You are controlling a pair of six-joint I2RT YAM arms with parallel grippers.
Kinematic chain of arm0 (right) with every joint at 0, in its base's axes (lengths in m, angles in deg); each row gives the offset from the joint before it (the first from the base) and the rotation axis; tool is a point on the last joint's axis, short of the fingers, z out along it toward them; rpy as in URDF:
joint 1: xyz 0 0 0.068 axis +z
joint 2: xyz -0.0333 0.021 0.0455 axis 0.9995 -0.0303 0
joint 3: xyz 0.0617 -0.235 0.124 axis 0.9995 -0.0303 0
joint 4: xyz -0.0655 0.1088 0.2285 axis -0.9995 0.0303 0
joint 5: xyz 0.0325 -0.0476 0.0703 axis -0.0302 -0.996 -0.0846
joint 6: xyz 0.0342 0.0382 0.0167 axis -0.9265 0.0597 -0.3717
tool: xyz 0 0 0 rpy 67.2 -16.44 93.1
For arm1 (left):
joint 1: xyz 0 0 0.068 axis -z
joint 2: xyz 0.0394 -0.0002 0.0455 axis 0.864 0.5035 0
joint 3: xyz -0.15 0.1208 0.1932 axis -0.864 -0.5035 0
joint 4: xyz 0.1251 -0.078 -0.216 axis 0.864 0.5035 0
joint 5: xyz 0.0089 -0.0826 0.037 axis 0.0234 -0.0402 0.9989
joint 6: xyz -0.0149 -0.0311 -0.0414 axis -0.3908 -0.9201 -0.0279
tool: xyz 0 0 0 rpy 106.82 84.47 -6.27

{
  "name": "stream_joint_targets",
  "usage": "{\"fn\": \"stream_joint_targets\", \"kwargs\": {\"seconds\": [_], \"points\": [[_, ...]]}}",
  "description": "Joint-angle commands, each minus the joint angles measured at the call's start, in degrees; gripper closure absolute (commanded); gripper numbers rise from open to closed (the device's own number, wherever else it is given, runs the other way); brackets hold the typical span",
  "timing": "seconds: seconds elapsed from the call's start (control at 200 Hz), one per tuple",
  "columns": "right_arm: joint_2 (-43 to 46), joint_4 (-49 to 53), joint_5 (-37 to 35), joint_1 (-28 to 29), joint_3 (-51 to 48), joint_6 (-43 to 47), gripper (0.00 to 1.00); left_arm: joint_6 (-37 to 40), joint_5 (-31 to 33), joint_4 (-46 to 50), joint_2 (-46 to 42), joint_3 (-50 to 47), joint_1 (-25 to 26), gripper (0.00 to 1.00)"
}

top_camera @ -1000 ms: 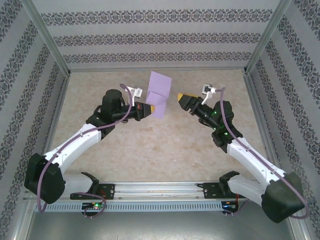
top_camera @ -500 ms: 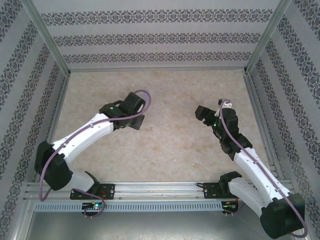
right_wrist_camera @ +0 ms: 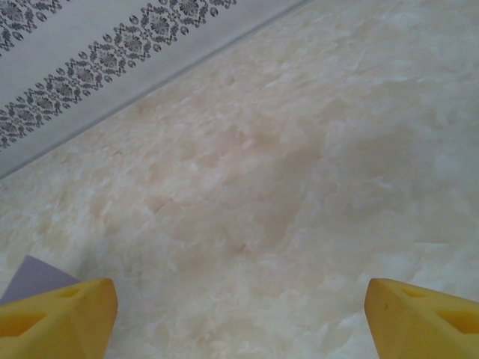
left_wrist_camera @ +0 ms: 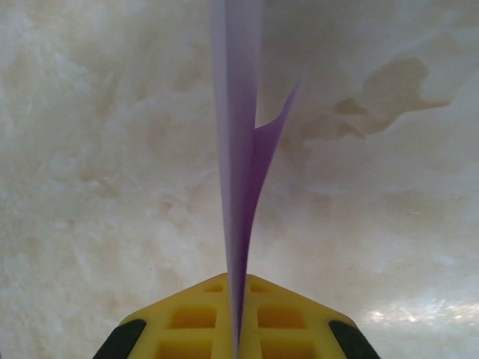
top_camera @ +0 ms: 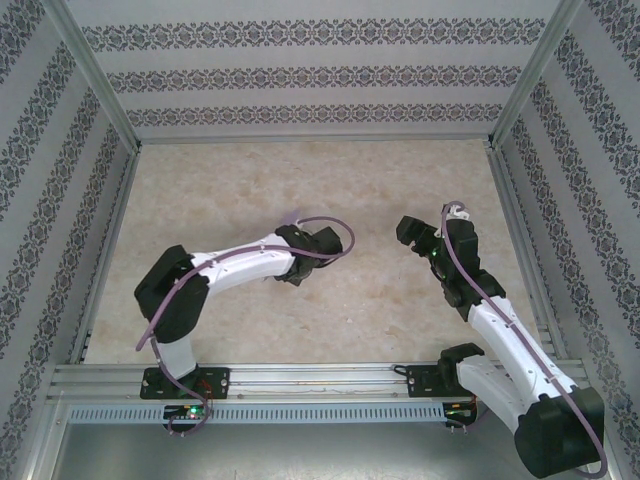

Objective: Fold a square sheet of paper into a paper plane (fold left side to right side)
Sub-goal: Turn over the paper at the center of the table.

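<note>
Patterned walls [top_camera: 320,75] and metal posts box in a beige marbled table [top_camera: 230,170], whose far half lies bare from side rail to side rail. Seen from above, the left arm [top_camera: 240,265] folds back on itself with its wrist near the table's middle. The right arm [top_camera: 500,320] reaches up the right side, and a strip of open surface separates the two wrists.

In the left wrist view, the left gripper [left_wrist_camera: 238,288] has its yellow fingers [left_wrist_camera: 194,314] pressed together on the lilac sheet of paper [left_wrist_camera: 238,187]. The sheet is seen edge-on above the table, one layer curling away to the right.

In the right wrist view, the right gripper [right_wrist_camera: 239,292] holds its fingers wide apart over bare table with nothing between them. A lilac corner of the sheet [right_wrist_camera: 34,278] shows just beside the left-hand fingertip.
</note>
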Motion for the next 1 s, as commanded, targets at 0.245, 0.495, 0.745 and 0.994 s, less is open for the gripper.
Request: {"fn": "stream_joint_targets", "kwargs": {"seconds": [0.245, 0.495, 0.745, 0.994], "points": [[-1.76, -1.70, 4.53, -1.47, -0.77, -0.59, 0.13, -5.42, -19.69, -10.71, 4.84, 1.77, 1.51, 0.64], [-3.02, -0.96, 7.95, -1.99, -0.12, -0.50, 0.09, -4.01, -31.28, -17.97, 3.84, 2.67, 0.07, 0.37], [-5.80, -0.58, 14.02, -2.25, 1.31, -1.28, 0.09, -1.21, -36.76, -24.37, -2.77, -0.32, -3.31, 0.35], [-12.08, -2.46, 24.80, -1.30, 3.61, -5.07, 0.30, 0.76, -39.34, -35.35, -14.22, -11.61, -11.63, 0.36]]}}
